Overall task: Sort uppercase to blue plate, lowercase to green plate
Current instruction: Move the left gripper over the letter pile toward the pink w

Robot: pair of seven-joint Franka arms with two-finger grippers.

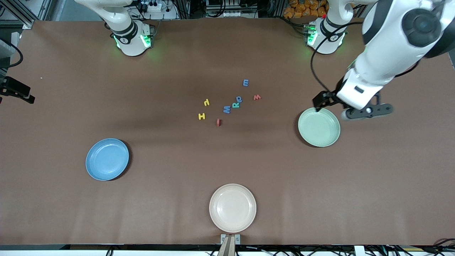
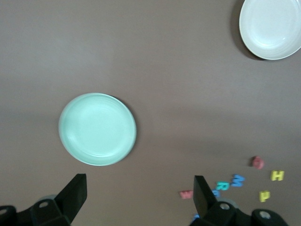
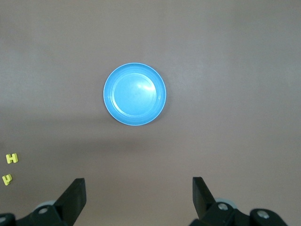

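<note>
Count on the bench: three plates, eight foam letters

One blue plate, one green plate and one cream plate; letters are two yellow, two red, three blue and one teal.

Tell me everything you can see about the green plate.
The green plate is round, shallow and pale mint, with a smooth raised rim and what looks like a matte plastic surface. It sits flat and upright on the brown table, toward the left arm's end, apart from the scattered foam letters. Nothing lies in it. The left gripper hangs open above its rim nearest the robots' bases, without touching it.
</note>
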